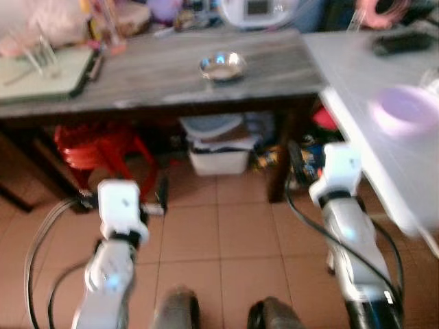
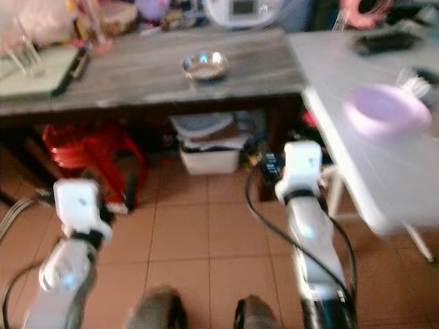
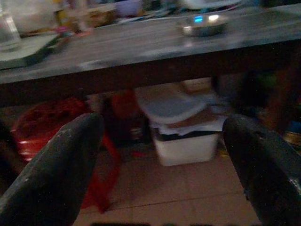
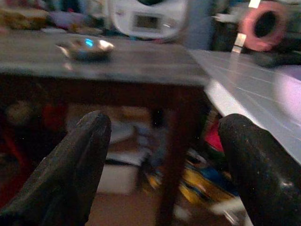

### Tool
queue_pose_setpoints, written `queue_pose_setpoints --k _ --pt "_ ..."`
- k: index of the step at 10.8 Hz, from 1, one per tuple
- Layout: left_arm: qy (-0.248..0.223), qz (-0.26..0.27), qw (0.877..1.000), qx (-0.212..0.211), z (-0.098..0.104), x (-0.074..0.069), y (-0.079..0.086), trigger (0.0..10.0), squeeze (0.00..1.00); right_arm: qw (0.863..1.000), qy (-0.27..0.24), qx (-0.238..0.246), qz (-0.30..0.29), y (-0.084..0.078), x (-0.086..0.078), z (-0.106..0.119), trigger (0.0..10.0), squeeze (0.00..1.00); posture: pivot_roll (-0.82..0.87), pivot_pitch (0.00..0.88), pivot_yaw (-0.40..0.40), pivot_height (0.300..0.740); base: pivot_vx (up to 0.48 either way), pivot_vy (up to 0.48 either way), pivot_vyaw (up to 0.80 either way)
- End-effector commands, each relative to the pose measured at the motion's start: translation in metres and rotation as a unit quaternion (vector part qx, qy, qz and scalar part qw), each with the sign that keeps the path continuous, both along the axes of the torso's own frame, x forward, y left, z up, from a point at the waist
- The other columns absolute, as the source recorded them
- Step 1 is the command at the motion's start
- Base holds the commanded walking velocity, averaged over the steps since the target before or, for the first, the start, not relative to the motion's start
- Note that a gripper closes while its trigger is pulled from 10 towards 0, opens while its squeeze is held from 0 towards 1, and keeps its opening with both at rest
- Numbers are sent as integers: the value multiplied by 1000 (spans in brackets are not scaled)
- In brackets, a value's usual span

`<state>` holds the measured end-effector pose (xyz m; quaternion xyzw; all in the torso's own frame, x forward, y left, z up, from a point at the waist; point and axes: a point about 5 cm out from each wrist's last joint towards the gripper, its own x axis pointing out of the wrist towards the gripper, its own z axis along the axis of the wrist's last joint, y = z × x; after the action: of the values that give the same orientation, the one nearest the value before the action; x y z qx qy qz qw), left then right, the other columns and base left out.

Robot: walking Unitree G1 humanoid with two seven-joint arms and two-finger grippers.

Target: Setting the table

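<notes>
A small metal bowl (image 1: 221, 66) sits alone near the middle of the dark wooden worktop (image 1: 164, 75), a white appliance (image 4: 146, 19) behind it. Both arms are held low over the tiled floor (image 1: 219, 240) short of the worktop, the left claw (image 3: 162, 160) and right claw (image 4: 162, 160) spread wide and holding nothing. A lilac bowl (image 2: 384, 110) lies on the white worktop (image 2: 370, 157) right of the metal bowl.
</notes>
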<state>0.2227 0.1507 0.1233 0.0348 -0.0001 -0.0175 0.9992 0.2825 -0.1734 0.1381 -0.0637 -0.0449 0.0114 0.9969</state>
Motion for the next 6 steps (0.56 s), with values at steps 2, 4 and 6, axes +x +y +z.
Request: queue_pose_setpoints --k 2,4,6 --pt "1 15 1000 17 3 -1 6 10000 0 999 -30 -11 9 8 -2 11 10000 0 67 109 52 740 0 0 400" --pt "4 69 997 41 3 -14 19 10000 0 1000 -23 -19 -1 1 -18 7 10000 0 76 88 55 740 0 0 703" --pt "5 57 998 31 4 -14 20 10000 0 1000 -15 -22 -5 -2 -22 3 10000 0 75 83 51 740 0 0 616"
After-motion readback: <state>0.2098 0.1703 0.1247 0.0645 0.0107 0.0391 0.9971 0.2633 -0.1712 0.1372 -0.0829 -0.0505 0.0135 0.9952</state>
